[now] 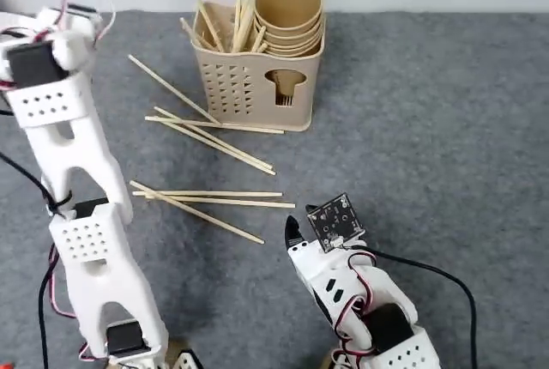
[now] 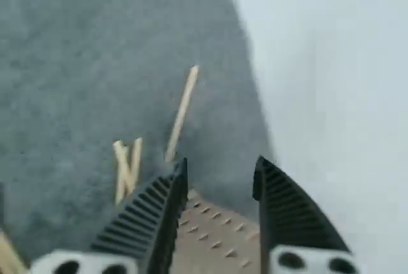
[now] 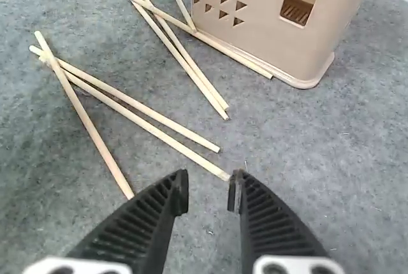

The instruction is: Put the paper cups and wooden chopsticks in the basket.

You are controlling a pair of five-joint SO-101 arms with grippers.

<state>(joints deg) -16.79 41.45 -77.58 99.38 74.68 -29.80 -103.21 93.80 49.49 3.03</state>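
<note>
The cups [image 1: 290, 10] sit nested in one stack in the right part of the basket [image 1: 257, 86], which stands at the far side of the grey worktop [image 1: 446, 129]. Several chopsticks [image 1: 210, 27] stand upright or slanted in its left part, one poking well above the rim.

More sticks lie loose on the worktop. One [image 1: 170, 87] runs diagonally to the basket's left front corner. A fan of three or four [image 1: 214, 136] lies just in front of the basket, with some ends touching its base. Three more [image 1: 214, 200] cross each other nearer the arms.

The right gripper [image 3: 209, 188] hangs low over the worktop just short of the ends of the nearest sticks [image 3: 146, 111]. Its jaws are parted by a narrow gap and hold nothing.

The left gripper [image 2: 220, 169] is raised near the wall at the worktop's far left. Its jaws are about half open and empty. Its wrist view shows stick ends [image 2: 182, 111] beyond its tips and a perforated beige surface [image 2: 213, 236] between its jaws.
</note>
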